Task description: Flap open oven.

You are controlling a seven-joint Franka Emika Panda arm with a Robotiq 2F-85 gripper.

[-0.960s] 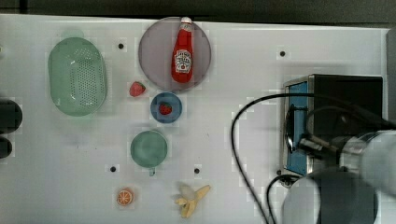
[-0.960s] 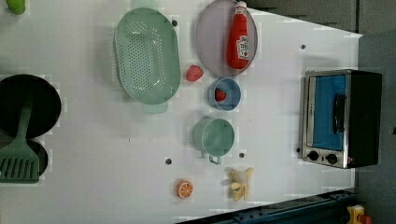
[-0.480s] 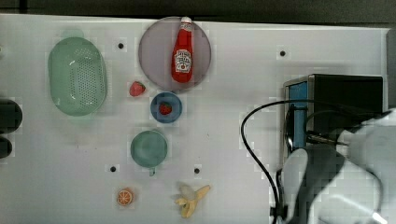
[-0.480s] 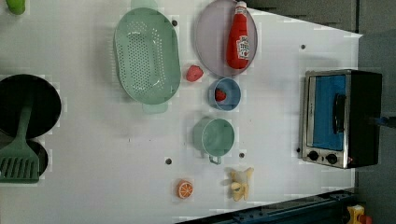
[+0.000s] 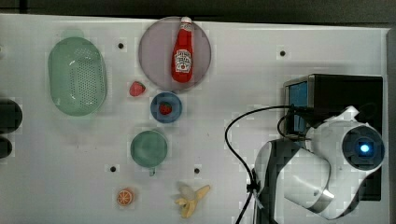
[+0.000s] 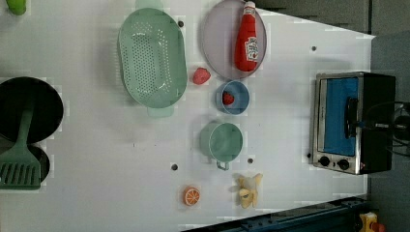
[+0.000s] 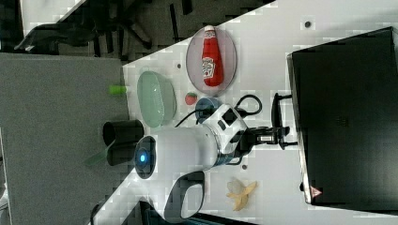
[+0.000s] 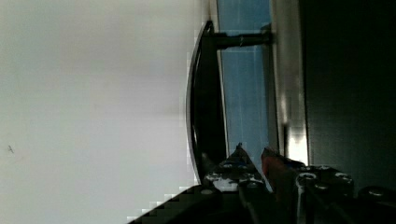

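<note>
Black bar handle (image 8: 205, 93) is waiting; I'm bringing my nearly closed, empty claw (image 8: 254, 154) behind it to pull the oven (image 6: 353, 121) door down.

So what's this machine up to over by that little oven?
A white robot arm has brought its claw up to the oven at the table's edge, right by the black bar handle on the blue glass door. The door looks shut. The claw's tips stand narrowly apart beside the handle; whether they grip it is unclear. The food and dishes lie untouched.
</note>
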